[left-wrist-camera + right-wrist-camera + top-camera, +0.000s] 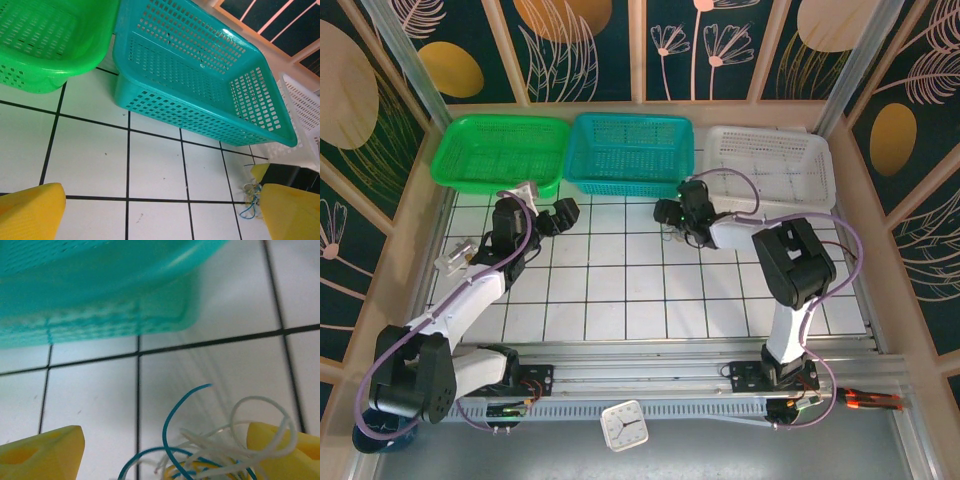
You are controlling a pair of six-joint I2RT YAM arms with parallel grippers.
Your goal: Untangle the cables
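The cables [215, 450] lie in one white-and-blue knot on the tiled table [90, 405], just in front of the teal basket [100, 285], with the spread fingers of my right hand [160, 455] on either side of them and not clenched. As I judge it, no strand is freed and all the sorting remains. My left hand [160, 220] hangs released over bare tiles off to the side, and the basket's wall crowds any pull away from me.

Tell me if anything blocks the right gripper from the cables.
Nothing visible does: the cables sit between the yellow fingers of the right gripper; the teal basket stands beyond them.
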